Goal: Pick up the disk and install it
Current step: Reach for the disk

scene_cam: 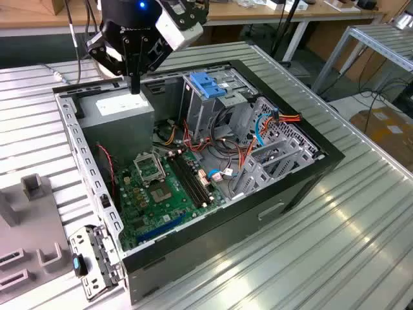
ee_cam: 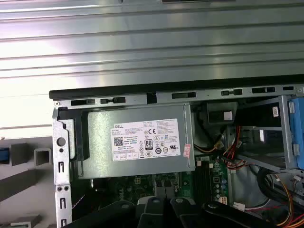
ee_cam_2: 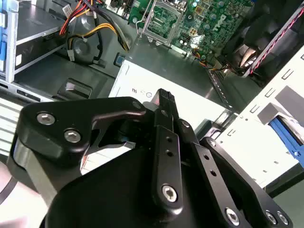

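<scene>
1. Disk: not in any grasp here, and its resting place is too uncertain to call. Possibly hinted at by a blue strip [ee_cam: 2, 156] beside the grey fixture [ee_cam: 23, 183] outside the case in the first wrist view, but cannot tell.
2. Gripper [scene_cam: 133, 88]: hangs over the far corner of the open computer case [scene_cam: 213, 245] on the exterior view's left. Tip just above the grey power supply box [scene_cam: 119, 123] with its white sticker. Fingers pressed together with nothing between them, seen likewise in the second wrist view.
3. Silver cage [scene_cam: 216, 106] with a blue cap [scene_cam: 206, 84]: stands just beside the power supply, toward the exterior view's right. Loose cables and the green motherboard [scene_cam: 155, 187] nearer.
4. Step in hand, by judgement: the pick-up, not yet made. No sign of any installing begun.
5. Next move, by judgement: calls for fingers parted and squared to the disk's side edges before any closing. Also calls for clearance from the case rim and the cables on the way.
</scene>
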`<control>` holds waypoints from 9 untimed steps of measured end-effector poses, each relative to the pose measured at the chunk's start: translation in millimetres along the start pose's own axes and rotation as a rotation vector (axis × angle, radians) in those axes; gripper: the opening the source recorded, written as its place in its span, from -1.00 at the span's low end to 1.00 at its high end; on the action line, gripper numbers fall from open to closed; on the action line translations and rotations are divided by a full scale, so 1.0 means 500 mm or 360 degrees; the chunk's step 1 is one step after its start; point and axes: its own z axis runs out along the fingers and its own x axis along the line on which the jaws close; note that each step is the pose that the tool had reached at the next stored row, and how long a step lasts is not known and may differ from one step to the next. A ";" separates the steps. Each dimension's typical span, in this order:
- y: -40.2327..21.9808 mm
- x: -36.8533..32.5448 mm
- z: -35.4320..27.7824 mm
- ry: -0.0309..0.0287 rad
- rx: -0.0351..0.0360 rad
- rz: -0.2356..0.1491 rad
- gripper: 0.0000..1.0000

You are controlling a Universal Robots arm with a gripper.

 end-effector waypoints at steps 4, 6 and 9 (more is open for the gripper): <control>0.000 0.003 0.000 -0.00001 0.0000 0.0000 -0.79; 0.000 0.005 0.000 -0.00001 0.0000 0.0000 -0.79; 0.000 0.007 0.000 -0.00001 0.0000 0.0000 -0.79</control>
